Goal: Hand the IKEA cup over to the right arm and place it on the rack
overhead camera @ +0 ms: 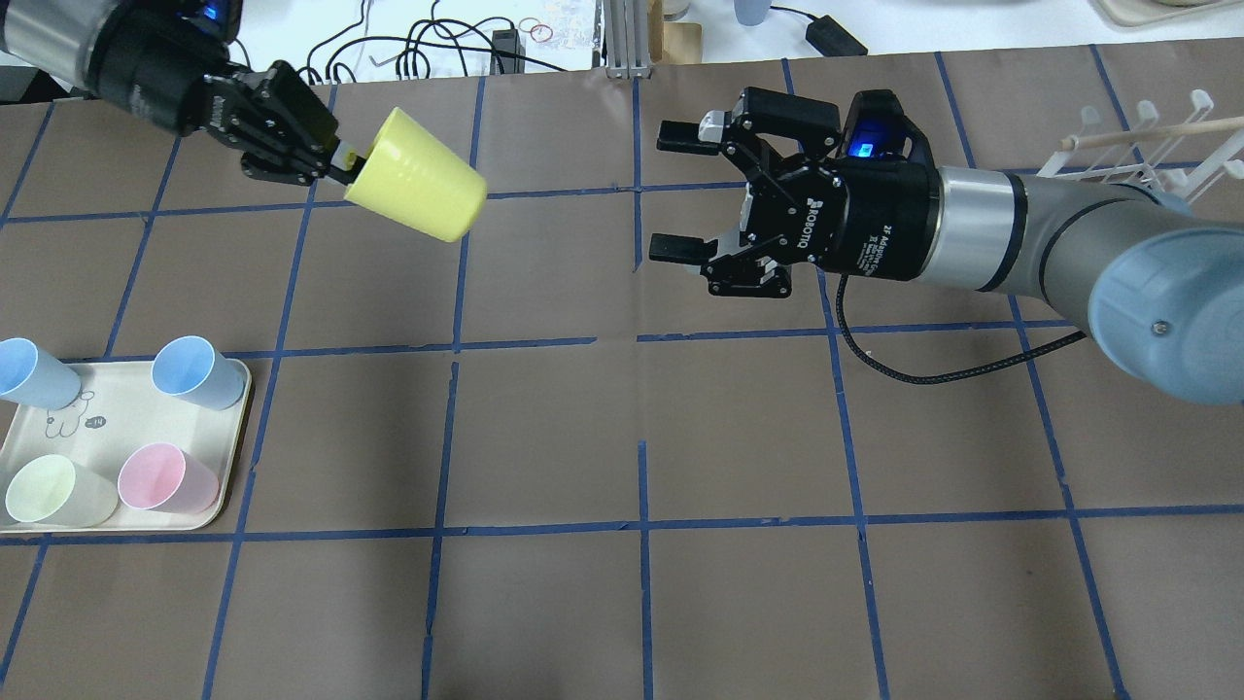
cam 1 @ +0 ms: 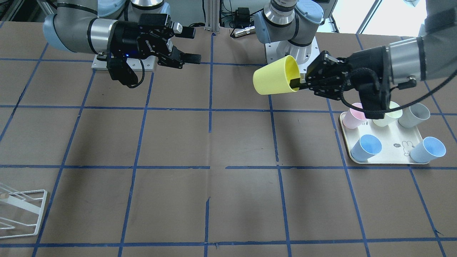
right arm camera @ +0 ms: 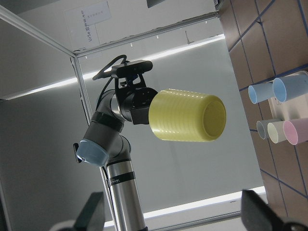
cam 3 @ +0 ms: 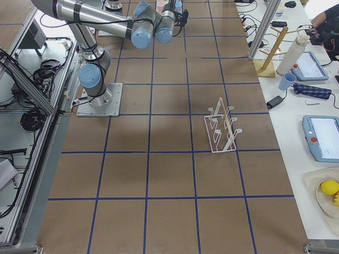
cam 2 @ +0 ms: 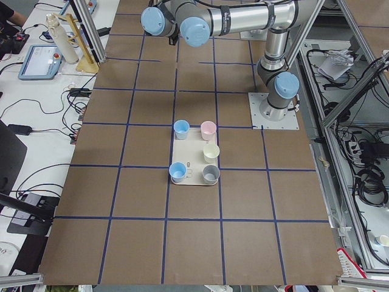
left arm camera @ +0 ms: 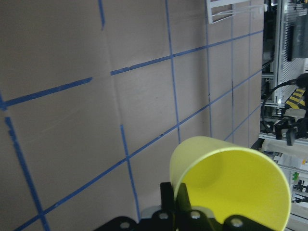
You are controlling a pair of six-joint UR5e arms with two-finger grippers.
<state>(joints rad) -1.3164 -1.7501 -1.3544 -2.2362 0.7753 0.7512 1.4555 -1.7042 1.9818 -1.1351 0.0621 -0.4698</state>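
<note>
While the left gripper (overhead camera: 342,167) fingers pinch its rim, bright lemon-yellow tapered plastic cup (overhead camera: 418,188) hangs sideways over the table (overhead camera: 622,437) | right gripper (overhead camera: 668,192) fingers wide open, empty | probably light, stiff, slick-ish: grab mid-wall imo

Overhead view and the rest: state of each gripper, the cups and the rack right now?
left gripper, shut on the rim of the IKEA cup.
right gripper, open, empty, apart from the cup.
IKEA cup, held in the air on its side, base toward the right gripper.
rack, standing on the table, nothing on it.
other cups, five, upright on the tray.
</note>
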